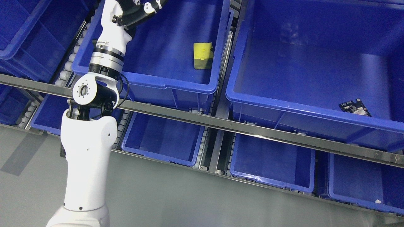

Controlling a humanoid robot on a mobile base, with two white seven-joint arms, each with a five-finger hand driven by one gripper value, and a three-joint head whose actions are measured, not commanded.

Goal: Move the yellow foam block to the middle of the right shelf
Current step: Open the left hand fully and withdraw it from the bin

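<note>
Reaching up from the lower left, the left arm (94, 94) runs out of view above the middle-shelf bin (142, 80); its hand is cropped, grip unknowable. The yellow foam block (203, 55) lies free against that bin's right wall, likely awaiting pickup.

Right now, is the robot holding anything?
Cannot be told: the left hand is cut off at the top edge. The yellow foam block lies untouched in its bin.
</note>
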